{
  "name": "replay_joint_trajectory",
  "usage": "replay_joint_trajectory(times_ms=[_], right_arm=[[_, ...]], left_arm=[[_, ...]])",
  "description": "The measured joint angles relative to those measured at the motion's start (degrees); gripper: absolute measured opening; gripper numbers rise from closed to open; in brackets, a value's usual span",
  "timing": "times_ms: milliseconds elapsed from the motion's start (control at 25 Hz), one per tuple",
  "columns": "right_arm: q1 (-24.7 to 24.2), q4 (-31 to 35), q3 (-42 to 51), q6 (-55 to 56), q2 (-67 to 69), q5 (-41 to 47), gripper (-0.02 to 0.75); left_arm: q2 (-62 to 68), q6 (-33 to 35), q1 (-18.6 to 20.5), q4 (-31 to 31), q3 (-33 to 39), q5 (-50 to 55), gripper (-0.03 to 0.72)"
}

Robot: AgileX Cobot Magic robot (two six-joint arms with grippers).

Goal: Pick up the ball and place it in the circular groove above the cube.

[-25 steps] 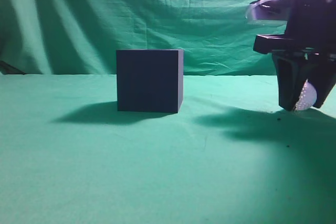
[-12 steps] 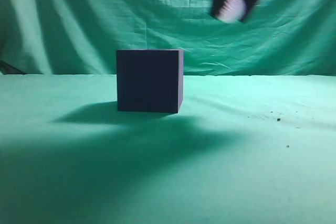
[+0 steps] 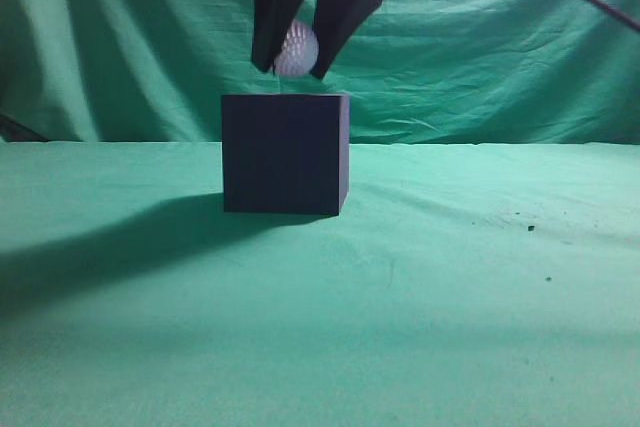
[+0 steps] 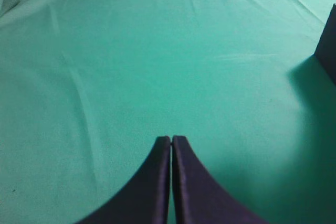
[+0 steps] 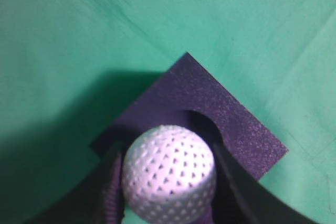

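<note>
The right claw (image 3: 297, 59) grips the ball (image 3: 296, 48) just above the cube (image 3: 285, 154), over its groove (image 5: 202, 121). Placing is under way; next, it should lower and release. The left claw (image 4: 171, 141) is closed, empty.

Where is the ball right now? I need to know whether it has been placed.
In the exterior view, the ball is held between the right gripper fingers, just above the cube, not yet seated.
</note>
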Motion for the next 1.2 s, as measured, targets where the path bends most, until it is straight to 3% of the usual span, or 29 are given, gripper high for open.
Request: replay_joint_trajectory(times_ms=[360,600,760,1000,1080,1200], right_arm=[[0.0,-2.0,-0.1,-1.3,3.2,-2.4,0.302],[0.0,-2.6,-3.2,-1.8,3.3,-1.1,0.571],[0.0,-4.9,-9.5,-1.1,3.0,5.5,0.575],[0.0,-11.3,-16.7,4.2,-0.7,20.4,0.092],[0.0,-12.3,-17.0,5.3,-3.0,22.4,0.000],[0.0,-13.2,-15.9,6.7,-9.4,23.3,0.000]], left_arm=[[0.0,0.0,0.0,0.0,0.0,0.0,0.000],[0.0,0.0,0.0,0.0,0.0,0.0,0.000],[0.0,0.0,0.0,0.0,0.0,0.0,0.000],[0.0,0.0,0.0,0.0,0.0,0.0,0.000],[0.0,0.0,0.0,0.0,0.0,0.0,0.000],[0.0,0.0,0.0,0.0,0.0,0.0,0.000]])
